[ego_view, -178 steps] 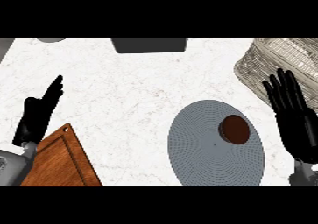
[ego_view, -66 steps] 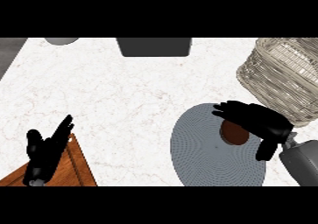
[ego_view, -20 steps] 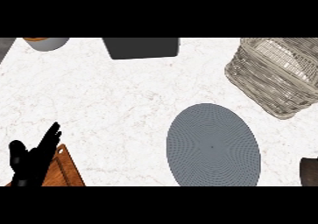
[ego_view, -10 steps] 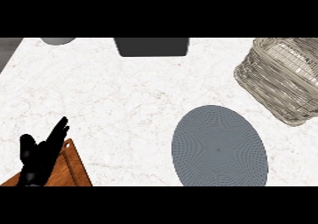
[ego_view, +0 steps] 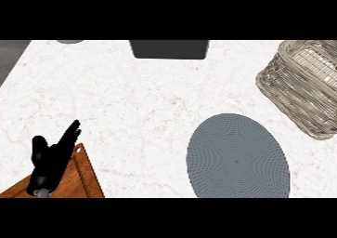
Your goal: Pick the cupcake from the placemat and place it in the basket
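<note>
Placemat lay bare, cupcake unseen; likely light and crushable, best held by its base; left hand rested open, right hand unseen.

Edges cut off several things on the white marbled bench.

The woven wicker basket runs off the right edge, so its far rim and much of its inside stay unseen. The dark grey rectangular box and a small grey round object are clipped at the top. The brown wooden cutting board is cut at the bottom and partly covered by the left hand, whose forearm barely shows.
</note>
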Action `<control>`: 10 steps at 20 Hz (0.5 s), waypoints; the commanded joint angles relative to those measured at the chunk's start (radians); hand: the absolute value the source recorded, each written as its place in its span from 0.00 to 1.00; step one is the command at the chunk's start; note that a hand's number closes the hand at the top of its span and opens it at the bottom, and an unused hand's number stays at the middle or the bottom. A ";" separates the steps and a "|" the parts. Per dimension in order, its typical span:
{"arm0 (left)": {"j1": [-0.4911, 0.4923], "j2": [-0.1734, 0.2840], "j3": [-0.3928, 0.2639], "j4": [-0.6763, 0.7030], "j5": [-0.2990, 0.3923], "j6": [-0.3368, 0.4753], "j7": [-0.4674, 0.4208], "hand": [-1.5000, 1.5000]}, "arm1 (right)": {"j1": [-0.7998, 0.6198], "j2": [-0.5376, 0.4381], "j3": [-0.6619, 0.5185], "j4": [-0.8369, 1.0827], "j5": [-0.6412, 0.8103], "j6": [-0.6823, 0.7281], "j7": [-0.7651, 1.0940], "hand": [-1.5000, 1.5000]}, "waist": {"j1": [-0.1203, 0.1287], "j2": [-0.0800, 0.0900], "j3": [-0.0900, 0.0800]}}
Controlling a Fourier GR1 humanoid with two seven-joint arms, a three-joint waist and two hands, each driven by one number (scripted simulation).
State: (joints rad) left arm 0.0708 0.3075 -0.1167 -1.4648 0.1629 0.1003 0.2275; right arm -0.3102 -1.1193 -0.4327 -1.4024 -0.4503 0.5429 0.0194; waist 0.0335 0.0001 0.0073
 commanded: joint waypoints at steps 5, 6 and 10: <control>0.026 -0.025 -0.034 0.005 -0.016 0.002 0.096 0.50 | -0.193 0.065 0.170 0.207 0.200 -0.035 -0.133 1.00 | 0.011 0.010 -0.006; -0.026 -0.031 -0.004 0.088 0.002 -0.019 0.051 0.50 | -0.260 0.066 0.196 0.248 0.201 -0.030 -0.116 1.00 | 0.012 0.013 -0.007; -0.021 -0.047 -0.003 0.130 -0.023 -0.004 0.024 0.50 | -0.332 0.128 0.237 0.364 0.230 -0.013 -0.136 1.00 | 0.001 0.011 -0.008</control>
State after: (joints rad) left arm 0.0507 0.2905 -0.1180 -1.4543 0.1392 0.0979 0.2409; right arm -0.5708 -1.0329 -0.2384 -1.1290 -0.2542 0.5148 -0.0886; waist 0.0499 0.0039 0.0094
